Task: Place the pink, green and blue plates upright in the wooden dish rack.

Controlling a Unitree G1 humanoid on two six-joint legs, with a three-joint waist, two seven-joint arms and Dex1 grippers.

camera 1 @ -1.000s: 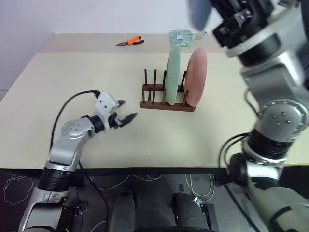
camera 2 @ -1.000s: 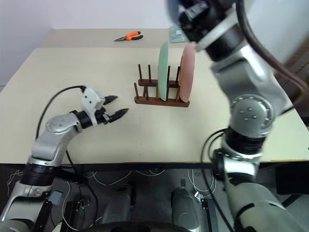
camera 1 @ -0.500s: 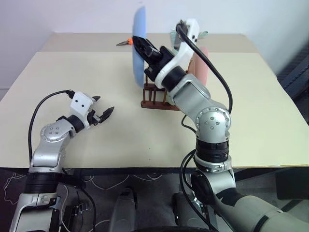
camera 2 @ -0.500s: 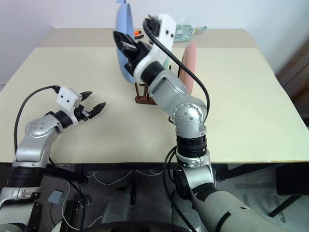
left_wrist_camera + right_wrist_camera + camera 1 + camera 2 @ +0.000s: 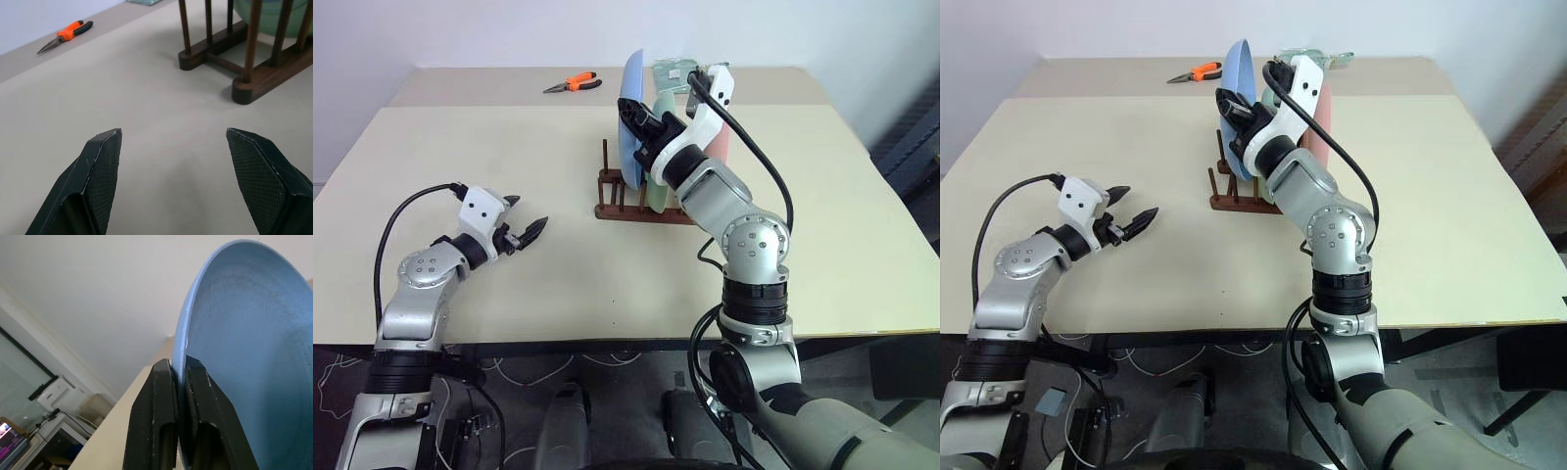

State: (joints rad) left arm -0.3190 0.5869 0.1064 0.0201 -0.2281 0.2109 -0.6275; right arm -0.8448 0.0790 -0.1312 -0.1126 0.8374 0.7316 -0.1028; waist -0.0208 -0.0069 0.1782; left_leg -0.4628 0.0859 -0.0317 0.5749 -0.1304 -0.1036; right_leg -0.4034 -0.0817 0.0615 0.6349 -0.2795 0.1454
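Two of three done: green plate [image 5: 658, 191] & pink plate [image 5: 720, 147] are standing in rack [image 5: 617, 196]. Right pincer [image 5: 179, 382] is clamping blue plate [image 5: 631, 108] by its rim, over rack's 9 o'clock slots, not yet seated. Left pincer [image 5: 173, 147] is gaping wide, empty, above bench [image 5: 509, 147].

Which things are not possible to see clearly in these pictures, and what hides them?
- Green plate: eye views, mostly behind the right gripper and blue plate.
- Pink plate: eye views, partly behind the right arm.
- Which slot of the wooden dish rack the blue plate's lower edge is at: covered by the arm.
- Clear object at the table's far edge: too small.
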